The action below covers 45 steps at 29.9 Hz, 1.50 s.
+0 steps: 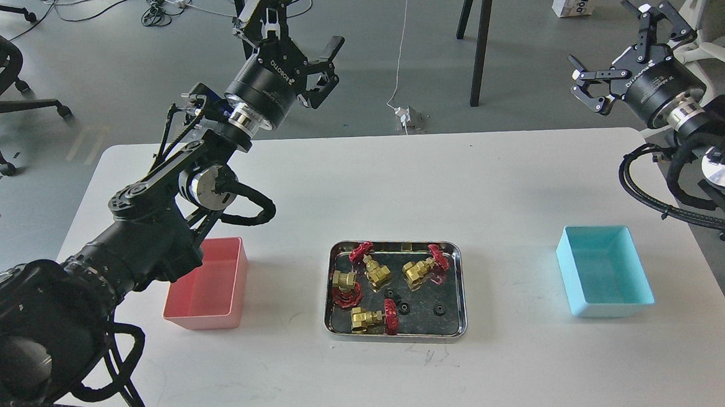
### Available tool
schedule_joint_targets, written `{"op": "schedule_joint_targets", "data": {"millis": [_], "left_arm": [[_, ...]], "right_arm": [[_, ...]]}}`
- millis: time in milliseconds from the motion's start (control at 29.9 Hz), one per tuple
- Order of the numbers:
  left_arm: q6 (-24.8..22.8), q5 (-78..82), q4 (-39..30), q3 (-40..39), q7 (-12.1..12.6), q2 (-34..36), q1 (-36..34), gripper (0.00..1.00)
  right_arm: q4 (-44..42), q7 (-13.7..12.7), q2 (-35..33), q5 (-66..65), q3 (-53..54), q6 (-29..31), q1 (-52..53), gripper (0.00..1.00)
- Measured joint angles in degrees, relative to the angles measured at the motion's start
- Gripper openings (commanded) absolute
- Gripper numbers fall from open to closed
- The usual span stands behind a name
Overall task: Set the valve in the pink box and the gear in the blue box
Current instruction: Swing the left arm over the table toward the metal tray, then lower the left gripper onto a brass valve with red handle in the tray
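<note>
Steel tray (pixel 457 298) crowded — valves (pixel 375 271) beside gears (pixel 404 308); left gripper (pixel 295 42), right gripper (pixel 624 50) agape, empty — mis-grab likely

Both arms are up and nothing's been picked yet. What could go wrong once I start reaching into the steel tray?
1. The four valves sit close together in the steel tray, so open fingers may bump a neighbour.
2. The gears are tiny, black and lie on the dark reflective tray floor, easy to miss or mis-grasp.
3. The left arm's elbow overhangs the pink box, hiding part of it during a drop.
</note>
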Motion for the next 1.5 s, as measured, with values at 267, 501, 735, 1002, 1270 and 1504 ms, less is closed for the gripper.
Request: {"op": "schedule_joint_targets", "data": {"millis": [267,501,735,1002,1270,1504], "left_arm": [[0.0,-0.8,-0.1,-0.8,0.0,0.9,1.2,1.00],[0.0,-2.6,-4.1,-6.0,0.0,0.4,2.6,1.00],[0.0,-1.0,-17.9,-8.0,0.0,1.9,3.8,1.00],[1.9,10.8,-35.7,3.9,0.0,15.7,-3.4,1.00],[14.6,15.7,-39.0,51.3,0.0,18.7,-36.2,0.99],[20.6,28.5,-39.2,82.5,0.0,6.2,-50.6,0.99]], "right_arm": [[0.0,0.2,0.1,0.1,1.0,0.0,0.5,1.00],[-0.4,0.3,0.0,0.9,5.4,0.0,3.8,1.00],[-0.4,0.3,0.0,2.3,7.5,0.0,4.1,1.00],[0.0,0.6,-1.4,2.5,8.0,0.0,3.9,1.00],[0.4,0.6,-1.8,2.0,7.5,0.0,1.9,1.00],[-0.1,0.1,-2.3,1.9,7.6,0.0,1.9,1.00]]}}
